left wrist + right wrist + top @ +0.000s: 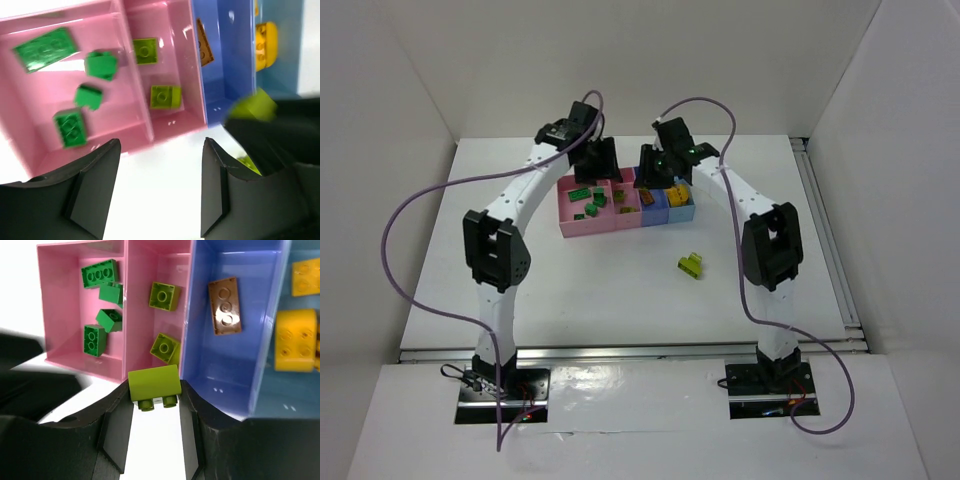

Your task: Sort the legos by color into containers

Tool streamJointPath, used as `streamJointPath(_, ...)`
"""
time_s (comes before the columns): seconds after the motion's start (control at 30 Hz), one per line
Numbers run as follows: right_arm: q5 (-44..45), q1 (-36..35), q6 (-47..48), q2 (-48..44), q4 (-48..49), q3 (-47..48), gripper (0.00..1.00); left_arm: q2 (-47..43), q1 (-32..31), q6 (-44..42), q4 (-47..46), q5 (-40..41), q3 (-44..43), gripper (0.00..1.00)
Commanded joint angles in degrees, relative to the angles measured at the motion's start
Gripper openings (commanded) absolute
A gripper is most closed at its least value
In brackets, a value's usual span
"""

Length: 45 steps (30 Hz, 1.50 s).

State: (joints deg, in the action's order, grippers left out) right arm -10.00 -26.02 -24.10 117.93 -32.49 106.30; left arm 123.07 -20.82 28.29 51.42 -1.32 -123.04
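Right gripper: clamped shut on a lime green brick, at the near rim of the narrow pink bin.
Held brick: long axis ran crosswise, finger to finger; two studs faced back toward the wrist.
Left gripper: spread wide and holding nothing, over bare table just near of the pink bins.
Wide pink bin: leftmost; four dark green bricks lay at mixed angles.
Narrow pink bin: two lime bricks, undersides up.
Blue-purple bin: one orange-brown brick, underside up, long axis roughly near to far.
Light blue bin: rightmost; yellow bricks, two in the right wrist view.
Top view: loose bricks, lime and yellow, on the table well apart from the bins, to their near right.
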Motion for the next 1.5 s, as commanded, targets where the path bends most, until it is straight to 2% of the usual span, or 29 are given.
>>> streamJointPath(0.0, 1.12, -1.48, 0.81, 3.96, -2.22, 7.49, 0.17, -8.09, 3.14, 3.51, 1.67, 3.33, 2.44, 0.68)
streamJointPath(0.1, 1.12, -2.54, 0.81, 8.62, -2.84, 12.42, 0.22, -14.33, 7.71, 7.82, 1.67, 3.87, 9.54, 0.68)
streamJointPath(0.13, 1.64, -3.07, 0.81, 9.5, -2.84, 13.31, 0.37, -17.3, 9.99, 9.05, 0.97, 3.35, 11.4, 0.69)
streamJointPath(0.23, 1.56, -3.77, 1.86, 13.11, -3.36, 18.3, 0.69, -21.01, 12.98, 9.59, -1.93, 1.86, 17.65, 0.69)
streamJointPath(0.3, 3.05, -4.3, 1.86, 14.34, -4.68, 20.95, 0.8, -22.34, 13.69, 9.59, -1.94, 1.85, 19.24, 0.69)
streamJointPath(0.4, 6.39, -4.3, 2.39, 10.93, -3.2, 18.96, 0.81, -23.66, 13.7, 9.06, -2.46, 1.32, 21.7, 0.69)
streamJointPath(0.47, 10.06, -4.3, 1.69, 7.07, 1.01, 11.85, 0.77, -24.27, 13.7, 8.54, -2.46, 0.62, 22.76, 0.69)
streamJointPath(0.5, 11.57, -4.3, 1.69, 2.35, 2.5, 8.87, 0.75, -24.28, 13.7, 8.53, -3.07, 0.01, 23.54, 0.69)
streamJointPath(0.53, 13.15, -4.3, 1.08, -0.13, 5.04, 2.66, 0.65, -24.8, 13.7, 8.01, -3.69, 0.0, 23.55, 0.69)
streamJointPath(0.6, 17.2, -4.3, 0.29, -6.88, 6.47, -3.26, 0.5, -24.8, 12.21, 7.21, -4.22, -0.61, 24.95, 0.68)
streamJointPath(0.63, 17.21, -3.61, -0.24, -8.92, 6.47, -9.12, 0.31, -25.33, 11.68, 6.26, -4.83, -0.61, 24.96, 0.68)
streamJointPath(0.7, 19.32, -3.07, -1.03, -14.1, 5.69, -14.17, 0.21, -25.94, 9.93, 4.76, -5.97, -0.61, 25.48, 0.68)
streamJointPath(0.73, 20.01, -2.38, -1.56, -15.52, 4.81, -19.33, 0.19, -25.95, 9.22, 3.97, -6.5, -0.61, 26.18, 0.67)
streamJointPath(0.8, 20.02, -1.58, -2.18, -19.9, 2.97, -24.63, 0.21, -26.47, 6.94, 2.04, -8.08, -0.61, 26.8, 0.67)
streamJointPath(0.83, 20.02, -0.79, -2.97, -21.24, 2.44, -27.26, 0.28, -27.0, 6.15, 1.33, -8.61, -0.61, 27.41, 0.67)
streamJointPath(0.87, 19.5, -0.79, -3.76, -22.38, 1.04, -31.81, 0.4, -27.0, 4.75, 1.33, -8.62, -0.61, 27.42, 0.67)
streamJointPath(0.9, 19.49, -0.26, -4.46, -24.39, 0.07, -33.77, 0.63, -25.96, 4.13, 0.63, -8.62, -0.61, 26.81, 0.67)
streamJointPath(1.07, 20.81, 0.27, -11.48, -28.45, -6.7, -40.46, 0.87, -23.49, 0.87, 0.09, -8.62, -1.75, 23.12, 0.65)
streamJointPath(1.2, 22.3, 0.27, -19.39, -29.86, -7.51, -42.49, 0.89, -21.82, -1.76, -0.52, -8.09, -1.75, 23.11, 0.65)
streamJointPath(1.3, 20.99, 0.88, -21.69, -28.73, -6.88, -43.98, 0.89, -21.2, -2.38, -1.05, -7.57, -1.75, 22.5, 0.65)
streamJointPath(1.4, 19.76, 0.88, -23.1, -26.87, -6.36, -43.99, 0.81, -20.15, -3.7, -1.05, -6.95, -1.23, 21.89, 0.65)
streamJointPath(1.47, 19.23, 0.88, -24.33, -26.26, -5.66, -44.51, 0.72, -20.15, -3.7, -1.58, -6.42, -0.7, 21.88, 0.64)
